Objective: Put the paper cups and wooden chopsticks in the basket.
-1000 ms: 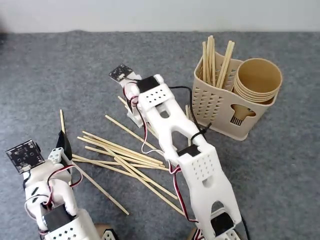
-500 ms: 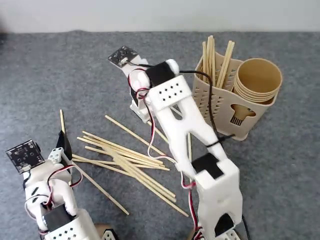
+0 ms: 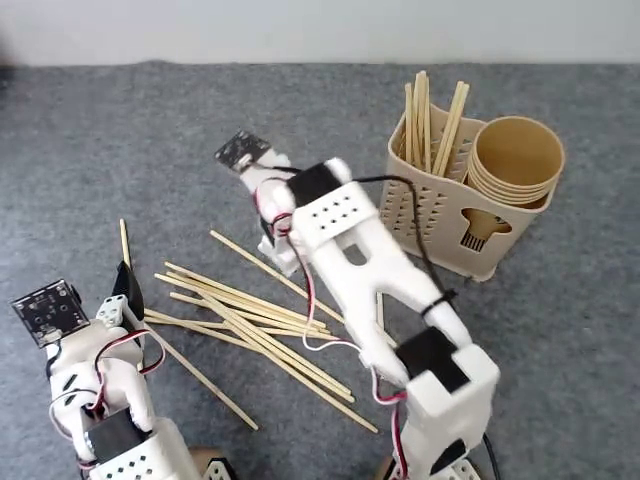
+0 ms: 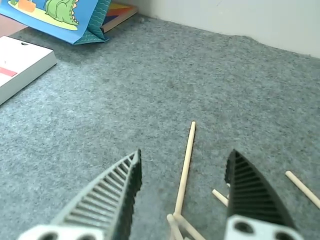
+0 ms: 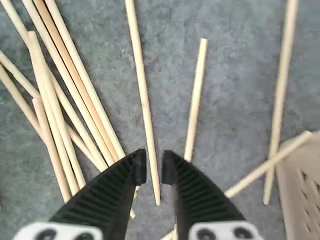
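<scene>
Several wooden chopsticks (image 3: pixel 240 310) lie scattered on the grey carpet. The beige basket (image 3: pixel 440 215) at the right holds a stack of paper cups (image 3: pixel 515 160) and several upright chopsticks (image 3: pixel 430 120). My right gripper (image 5: pixel 153 167) hangs over the pile's basket-side edge, its jaws only a narrow gap apart. One loose chopstick (image 5: pixel 142 95) runs along that gap on the carpet below. My left gripper (image 4: pixel 182 165) stands open low at the near left, with a single chopstick (image 4: pixel 186 160) on the carpet between its fingers.
A corner of the basket (image 5: pixel 300 190) is close beside the right gripper. A white box (image 4: pixel 20 65) and a colourful book (image 4: pixel 65 15) lie far beyond the left gripper, near the wall.
The right arm lifted and stretched toward the basket, then drew back and came down over the pile again. A few chopsticks near it shifted. The left arm kept still.
</scene>
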Robot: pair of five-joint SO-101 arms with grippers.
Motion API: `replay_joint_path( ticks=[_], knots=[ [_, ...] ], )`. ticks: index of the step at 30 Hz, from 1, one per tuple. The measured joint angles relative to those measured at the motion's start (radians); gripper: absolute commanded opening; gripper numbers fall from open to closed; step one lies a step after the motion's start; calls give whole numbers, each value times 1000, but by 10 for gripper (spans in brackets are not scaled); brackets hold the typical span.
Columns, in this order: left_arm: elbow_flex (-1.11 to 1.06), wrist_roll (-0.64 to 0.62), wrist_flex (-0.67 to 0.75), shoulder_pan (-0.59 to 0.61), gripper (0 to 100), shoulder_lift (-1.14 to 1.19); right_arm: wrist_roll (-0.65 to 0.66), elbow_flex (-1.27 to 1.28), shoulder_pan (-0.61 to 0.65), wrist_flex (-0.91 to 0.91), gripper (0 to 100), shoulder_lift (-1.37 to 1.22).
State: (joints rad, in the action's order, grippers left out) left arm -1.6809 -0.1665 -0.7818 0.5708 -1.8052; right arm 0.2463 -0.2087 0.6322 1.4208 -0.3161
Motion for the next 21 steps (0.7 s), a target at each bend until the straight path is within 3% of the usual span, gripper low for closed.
replay_joint_path(
  ticks=[4,11,21],
  knots=[
    [0,0,0,0,261,0,0,2,23,-46,220,-104],
    [0,0,0,0,261,0,0,-77,72,-64,221,-275],
    [0,0,0,0,261,0,6,-204,6,-100,221,-385]
  ],
)
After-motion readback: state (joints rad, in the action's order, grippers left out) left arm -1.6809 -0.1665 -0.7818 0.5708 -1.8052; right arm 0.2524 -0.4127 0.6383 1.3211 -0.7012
